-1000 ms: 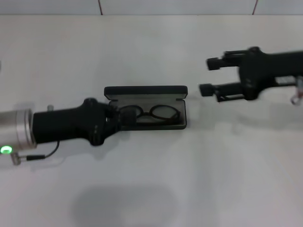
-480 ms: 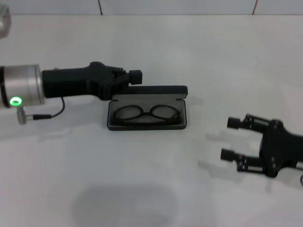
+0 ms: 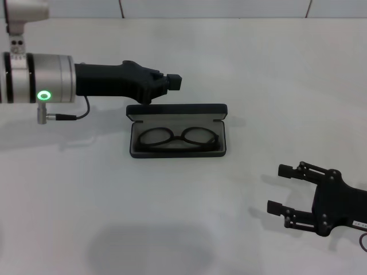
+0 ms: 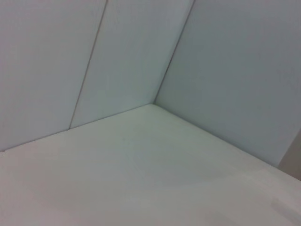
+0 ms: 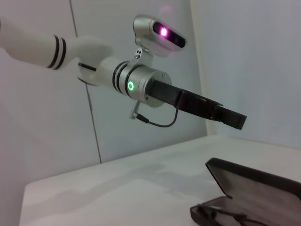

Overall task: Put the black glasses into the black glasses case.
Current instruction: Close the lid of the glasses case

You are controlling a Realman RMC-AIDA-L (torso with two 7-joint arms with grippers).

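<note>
We see black glasses inside open black glasses case. Left gripper jaws: closed. Right gripper jaws wide, empty.

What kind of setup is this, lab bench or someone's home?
Likely a lab test bench: a bare white table against plain panelled walls, holding only an open black glasses case with the black glasses inside.

A plain white matte surface fills nearly the whole head view, lit evenly with soft grey shadows lying on it. Along its far edge rises a pale panelled wall divided by thin dark vertical seams. In the left wrist view, two such walls meet at a corner where the surface ends.
</note>
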